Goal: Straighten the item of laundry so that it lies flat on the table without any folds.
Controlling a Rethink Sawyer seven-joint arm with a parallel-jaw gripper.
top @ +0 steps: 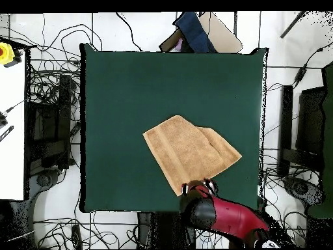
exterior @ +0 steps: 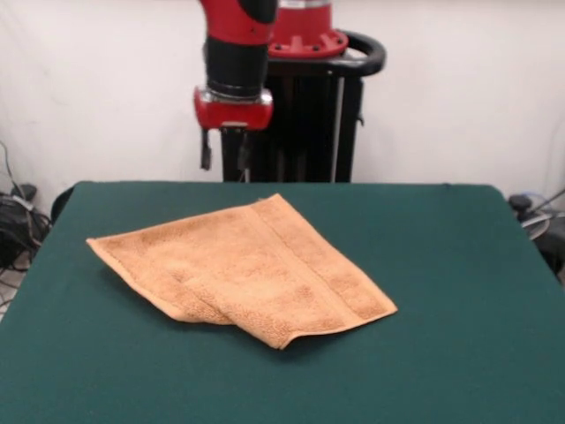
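Around the green counter (top: 130,91) the floor is a mess of black cables (top: 55,97), thickest along one side, and a white bench (top: 13,124) stands off that same side with a yellow object (top: 5,53) on it. At the counter's edge away from the robot, something dark blue (top: 195,31) lies over a brown board (top: 218,29). Nothing sits on the green top near the towel (exterior: 243,269), so the way to it is clear. The towel lies roughly mid-counter, toward the robot's side, and it is not flat: one part is folded over the rest, leaving a doubled layer and a crooked outline. The red and black arm (exterior: 237,53) hangs upright above the counter's robot-side edge, with the hand (exterior: 225,152) pointing straight down, close to the edge of the cloth and holding nothing. Its two dark fingers (exterior: 206,150) stand apart with a gap between them.
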